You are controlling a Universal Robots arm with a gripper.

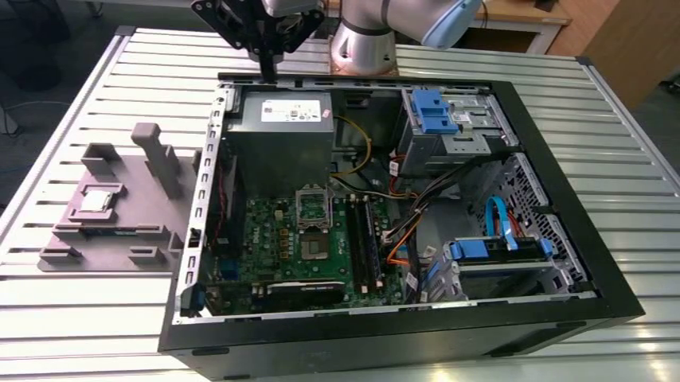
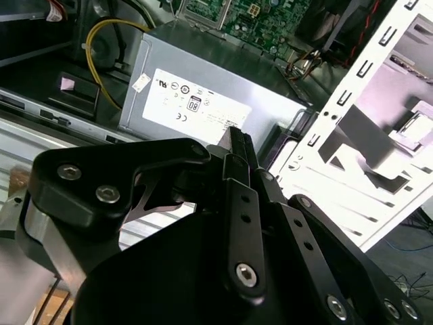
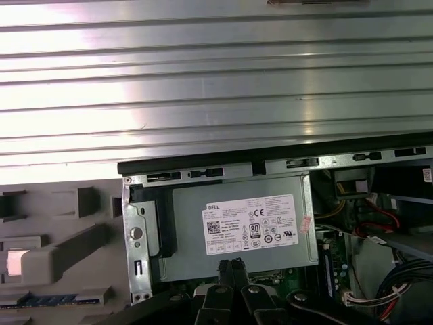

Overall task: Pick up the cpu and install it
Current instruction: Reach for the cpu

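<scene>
Arm pose: rising from its base at the far edge of the slatted metal table (image 1: 85, 87), wrist bent over so the gripper (image 1: 267, 75) points straight down at the far rim of the open computer case (image 1: 372, 350).
Gripper: fingers (image 2: 238, 152) pressed together, nothing held between them; tips hanging above the grey power supply (image 3: 237, 223) in both wrist views.
Cpu: the cpu (image 1: 98, 199) lying flat in a recess of the mauve-grey tray (image 1: 75, 219), on the exterior view's left of the case, well apart from the gripper.
Socket: 1 silvery metal square socket frame (image 1: 317, 205) on the green motherboard (image 1: 271, 231), inside the case, beside the power supply.
</scene>
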